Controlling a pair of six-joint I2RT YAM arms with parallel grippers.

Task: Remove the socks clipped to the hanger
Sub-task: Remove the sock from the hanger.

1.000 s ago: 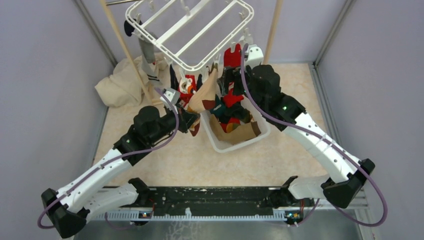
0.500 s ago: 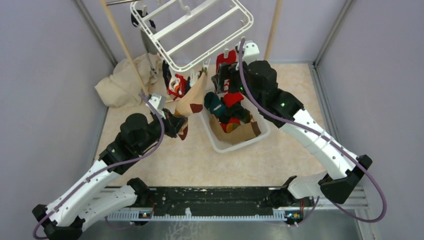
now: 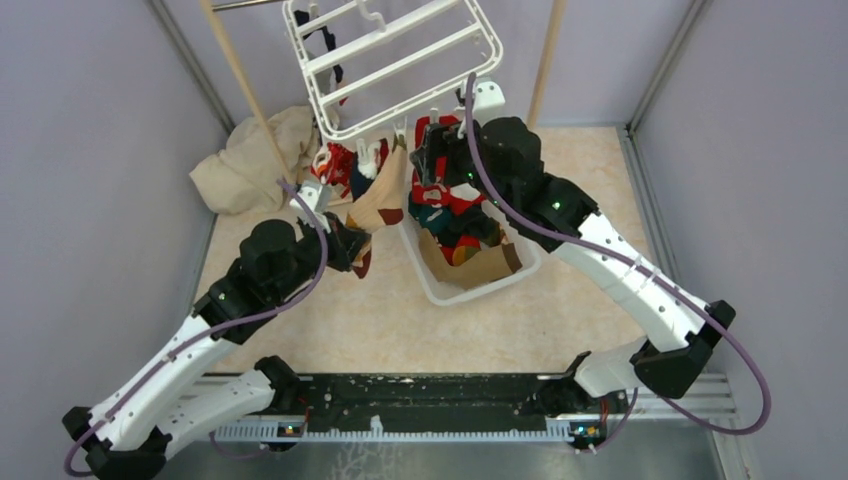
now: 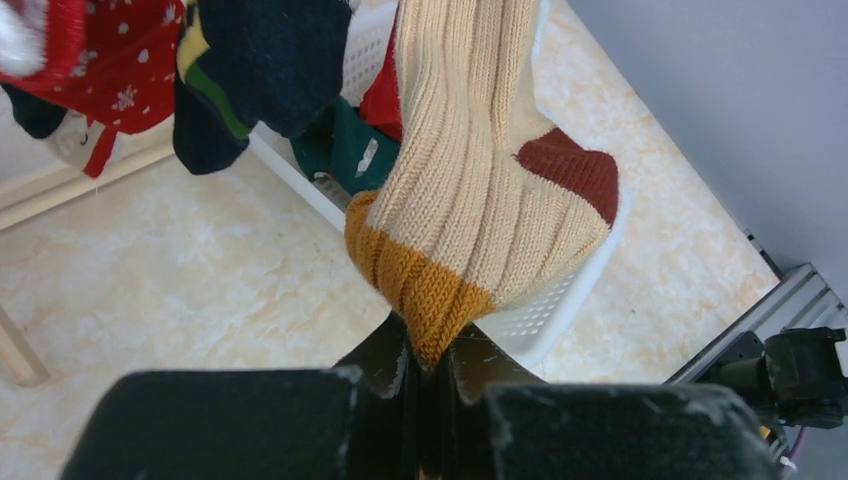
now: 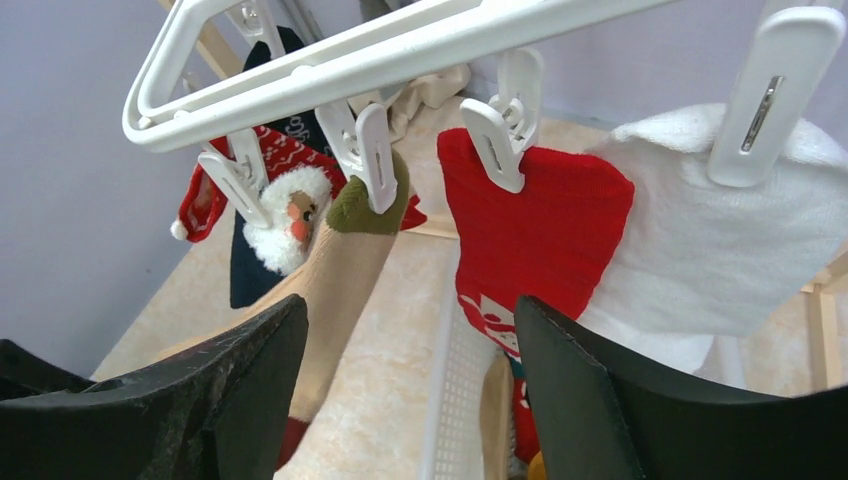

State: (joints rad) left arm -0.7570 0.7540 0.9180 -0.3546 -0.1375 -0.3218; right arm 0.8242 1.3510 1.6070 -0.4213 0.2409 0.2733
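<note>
Socks point(image 3: 338, 160) hang from clips under the white hanger point(image 5: 400, 50), above and beside the basket point(image 4: 545, 315). Left claw point(image 4: 430, 365) is pinched shut on the mustard toe of the beige sock point(image 4: 470, 200), whose olive cuff sits in a clip point(image 5: 375, 160). Right claw point(image 5: 410, 400) stands wide, holding nothing, facing the red sock point(image 5: 540, 220). Light, soft, stretchy knit: it likely gives before the clip lets go, so a hold nearer the cuff should pull cleaner.
</note>
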